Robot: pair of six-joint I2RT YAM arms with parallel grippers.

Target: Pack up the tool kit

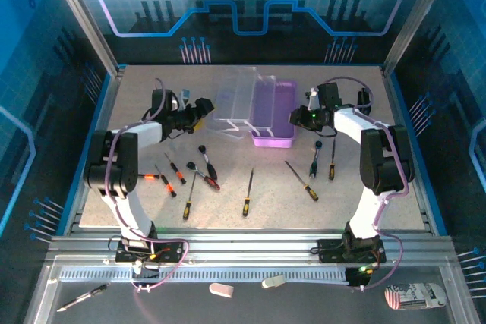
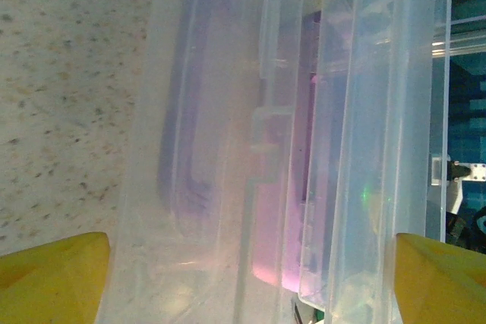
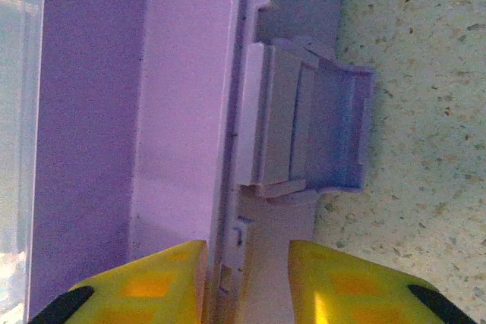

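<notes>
The left gripper's point(image 2: 247, 282) yellow fingertips stand wide apart, released, with the clear lid point(image 2: 228, 149) of the tool kit case point(image 1: 254, 108) between them. The right gripper point(image 3: 247, 278) is closing around the side wall of the purple base point(image 3: 182, 111), just beside its latch point(image 3: 311, 130). The case lies open at the table's point(image 1: 364, 202) far middle, and loose screwdrivers point(image 1: 247, 193) lie nearer the arms.

You'll find the clear lid point(image 2: 228, 149) is smooth, glossy, translucent plastic with a faint frost. The purple base point(image 3: 182, 111) is smooth tinted plastic with a soft sheen, and its latch point(image 3: 319, 127) matches. The tabletop point(image 3: 425, 111) looks matt and speckled like stone. The screwdrivers point(image 1: 248, 191) have slim metal-looking shafts and plastic handles. The right end effector point(image 3: 247, 282) has glossy yellow plastic fingers point(image 3: 152, 290).
</notes>
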